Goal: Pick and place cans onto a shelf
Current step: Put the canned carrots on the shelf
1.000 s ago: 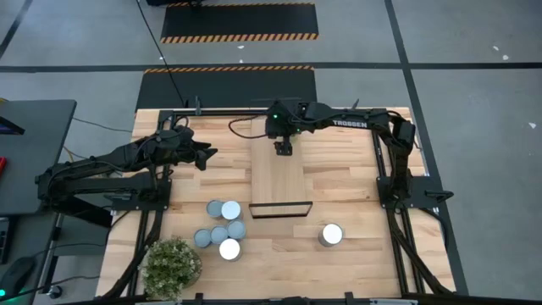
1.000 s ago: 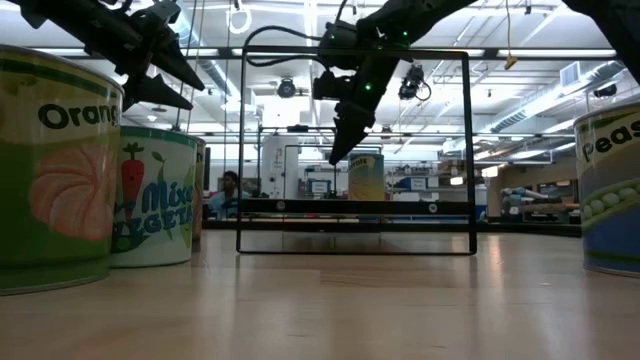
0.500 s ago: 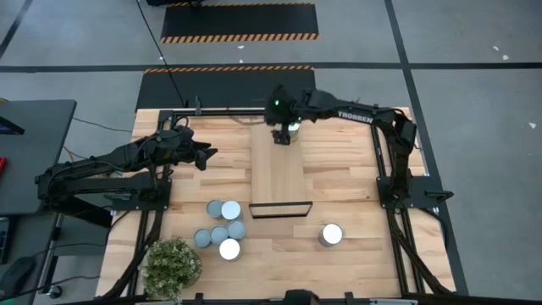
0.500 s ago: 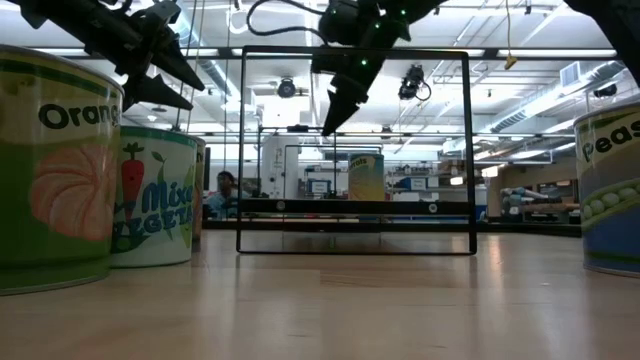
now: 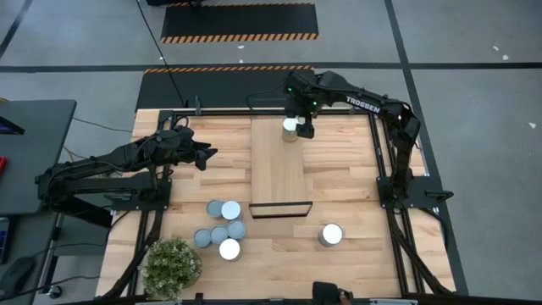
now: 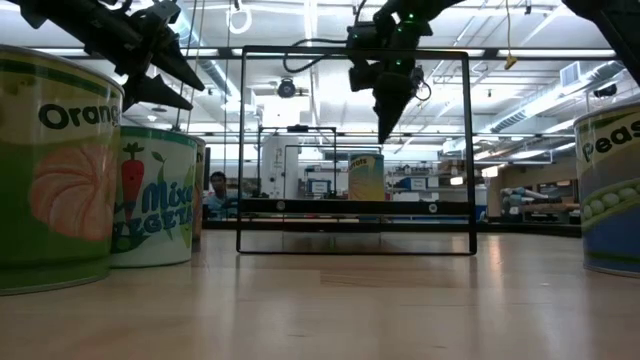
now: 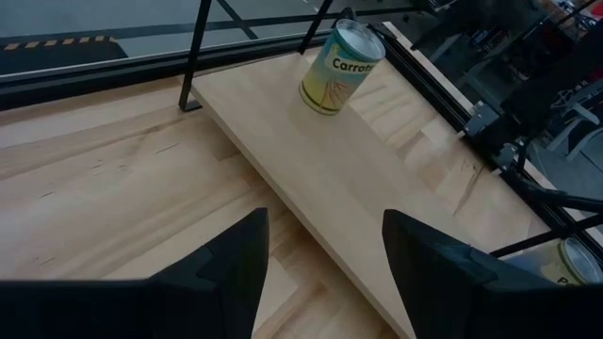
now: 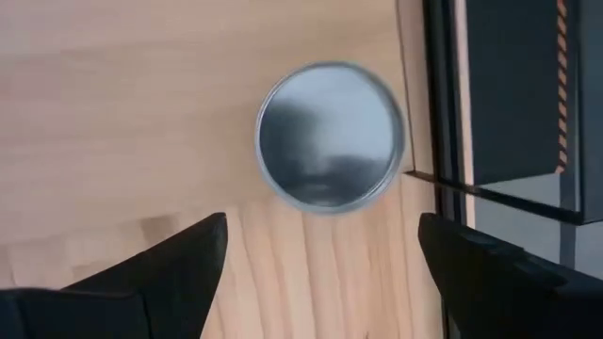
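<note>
High view: I'm holding the right gripper (image 5: 302, 129) over the far end of the shelf (image 5: 278, 174), just beside the can (image 5: 290, 126) standing there near the far corner. Six more cans (image 5: 222, 227) are clustered on the table by the plant (image 5: 172, 265), and a lone can (image 5: 332, 235) is sitting off to the other side. The left gripper (image 5: 206, 154) is waiting over the table, well apart from the shelf.

Low view: I'm seeing the right gripper (image 6: 386, 118) pointing down, above the carrot can (image 6: 366, 177), with clear air between them. Big near cans (image 6: 60, 170) are crowding the edges.

Left wrist view: the left fingers (image 7: 226, 268) are standing partly apart, holding nothing. The carrot can (image 7: 341, 68) is upright on the shelf (image 7: 330, 169), close to its black frame.

Right wrist view: I'm looking straight down on the can top (image 8: 330, 136); the fingers (image 8: 160, 266) are spread wide and empty, off to one side of it.

My judgement: this can is placed, so I should be lifting straight clear before swinging, keeping the fingers wide so neither tip clips the rim, then heading for the lone can, which looks the easiest approach.
</note>
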Controlling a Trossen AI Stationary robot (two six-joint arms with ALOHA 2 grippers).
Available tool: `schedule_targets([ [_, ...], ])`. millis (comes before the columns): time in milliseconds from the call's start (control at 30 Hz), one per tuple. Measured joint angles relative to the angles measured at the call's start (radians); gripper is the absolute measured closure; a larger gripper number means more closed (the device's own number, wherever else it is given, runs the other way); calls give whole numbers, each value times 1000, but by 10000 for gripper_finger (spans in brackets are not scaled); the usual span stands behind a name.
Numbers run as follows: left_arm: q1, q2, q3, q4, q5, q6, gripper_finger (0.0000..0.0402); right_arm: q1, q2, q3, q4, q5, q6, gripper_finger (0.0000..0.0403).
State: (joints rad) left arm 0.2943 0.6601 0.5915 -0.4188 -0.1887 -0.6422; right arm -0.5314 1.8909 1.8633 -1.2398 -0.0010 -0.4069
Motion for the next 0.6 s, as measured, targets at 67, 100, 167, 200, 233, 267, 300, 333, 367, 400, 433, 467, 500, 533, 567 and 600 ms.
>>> schedule_targets([
  [67, 0, 0, 0, 0, 0, 0, 186, -7, 0, 0, -7, -7, -8, 47],
  [100, 0, 0, 0, 0, 0, 0, 186, -12, 0, 0, -5, -18, -8, 47],
  [167, 0, 0, 0, -1, 0, 0, 186, -22, -2, 0, -10, -21, 3, 47],
  [200, 0, 0, 0, -1, 0, 0, 186, -26, -4, -3, -11, -21, 9, 48],
  [233, 0, 0, 0, -1, 0, 0, 186, -29, -7, -11, -7, -21, 15, 49],
  [267, 0, 0, 0, -1, 0, 0, 186, -31, -13, -27, -3, -20, 20, 50],
  [300, 0, 0, 0, -1, 2, 0, 186, -33, -21, -52, -1, -19, 22, 51],
  [333, 0, 0, 0, -1, 2, 0, 186, -34, -34, -85, 9, -20, 25, 53],
  [367, 0, 0, 0, -1, 3, 0, 186, -34, -52, -127, 27, -21, 29, 54],
  [400, 0, 0, 0, -1, 3, 0, 186, -30, -72, -173, 55, -20, 33, 56],
  [433, 0, 0, 0, -1, 3, -1, 186, -28, -98, -224, 95, -19, 37, 57],
  [467, 0, 0, 0, -1, 3, -1, 186, -26, -125, -274, 144, -17, 40, 58],
  [500, 0, 0, 0, -1, 3, 0, 186, -24, -153, -322, 202, -11, 45, 60],
  [533, 0, 0, 0, -1, 3, -1, 186, -22, -178, -365, 258, 0, 48, 61],
  [567, 0, 0, 0, -1, 3, -1, 186, -20, -199, -401, 304, 8, 49, 62],
  [600, 0, 0, 0, -1, 3, -1, 186, -19, -219, -433, 344, 11, 48, 63],
])
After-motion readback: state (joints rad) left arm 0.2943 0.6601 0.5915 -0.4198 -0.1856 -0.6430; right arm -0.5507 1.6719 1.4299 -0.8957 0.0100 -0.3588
